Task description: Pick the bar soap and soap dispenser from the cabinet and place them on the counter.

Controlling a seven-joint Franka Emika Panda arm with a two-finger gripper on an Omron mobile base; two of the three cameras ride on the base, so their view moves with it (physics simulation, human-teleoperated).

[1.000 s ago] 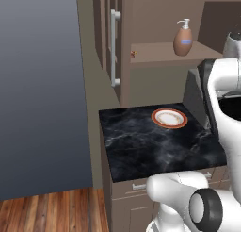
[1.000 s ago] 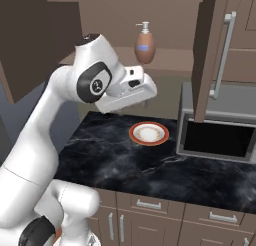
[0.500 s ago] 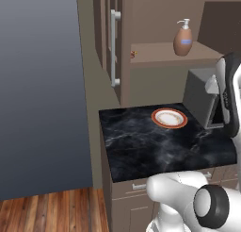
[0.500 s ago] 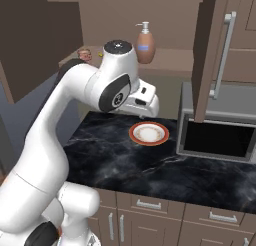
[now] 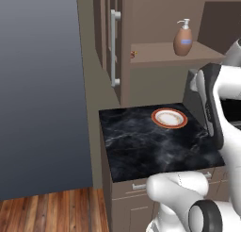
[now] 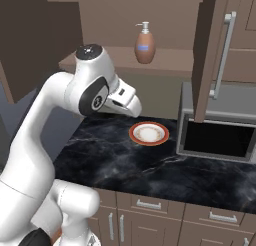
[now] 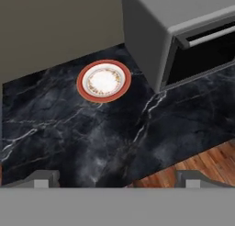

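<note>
The soap dispenser [image 5: 183,38] [image 6: 145,44], a brown bottle with a white pump and blue band, stands upright on the open cabinet's shelf [image 5: 160,52] [image 6: 115,57]. The bar soap [image 5: 134,53] is a tiny orange block at the shelf's left front edge. Below lies the black marble counter [image 5: 141,151] [image 6: 150,165] [image 7: 92,138]. My gripper [image 7: 118,180] hangs above the counter and looks down at it, well below the shelf and apart from both soaps. It is open, the fingertips [image 7: 43,177] stand wide apart, and nothing is between them.
A red-rimmed plate [image 5: 169,118] [image 6: 149,133] [image 7: 104,81] sits on the counter near the back. A grey microwave [image 6: 220,135] [image 7: 174,32] stands to its right. Cabinet doors [image 5: 113,47] [image 6: 215,50] with silver bar handles hang open on both sides. Wooden floor [image 5: 47,212] lies beyond the counter's left end.
My arm has folded and turned, its upper joint coming down in the right base view and the forearm coming down in the left one. The gripper stays open; the soaps have not moved.
</note>
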